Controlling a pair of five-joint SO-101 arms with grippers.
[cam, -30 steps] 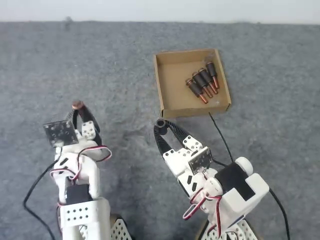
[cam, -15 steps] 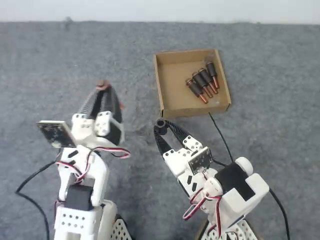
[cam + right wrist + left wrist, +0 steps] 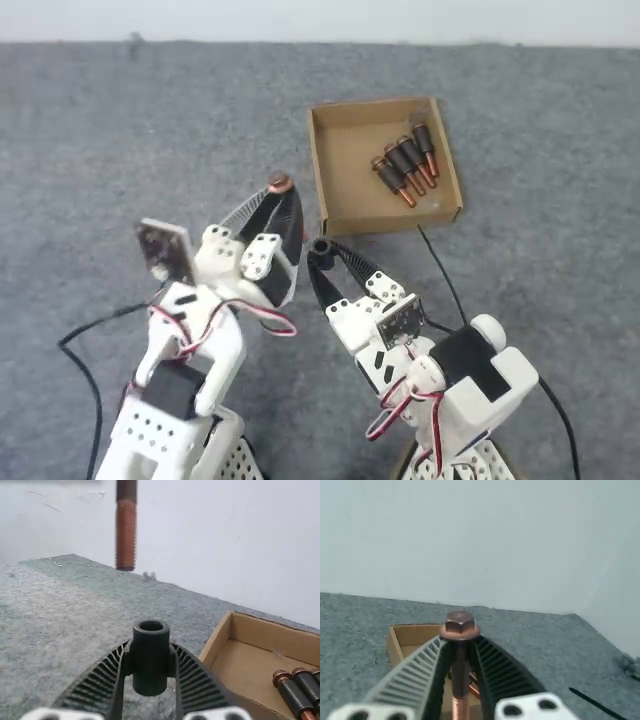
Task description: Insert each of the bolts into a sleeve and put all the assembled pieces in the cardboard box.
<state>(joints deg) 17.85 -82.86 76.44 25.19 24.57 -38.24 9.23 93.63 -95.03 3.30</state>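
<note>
We see the left pincer clenched on a copper-coloured bolt. In the left wrist view the bolt's shank runs between the two ribbed fingers and its hexagonal head stands just past their tips. In the high view this pincer sits near the middle of the grey table, just left of the near left corner of the cardboard box. The right pincer is closed around a short black sleeve, gripping it by its sides, with the open bore facing up and plainly visible in the right wrist view. Sleeve and bolt are close together in the high view, the bolt's head a little farther and to the left of the sleeve. In the right wrist view the threaded end of the bolt hangs higher than the sleeve's mouth and apart from it, so we judge the bolt is not yet in the sleeve. The box lies on the table just beyond the right pincer, its near wall close to the sleeve. Inside it, toward its right half, four assembled pieces lie side by side and slanted, each a dark sleeve with a copper end showing. A thin black cable runs from near the box's near wall toward the right arm.
</note>
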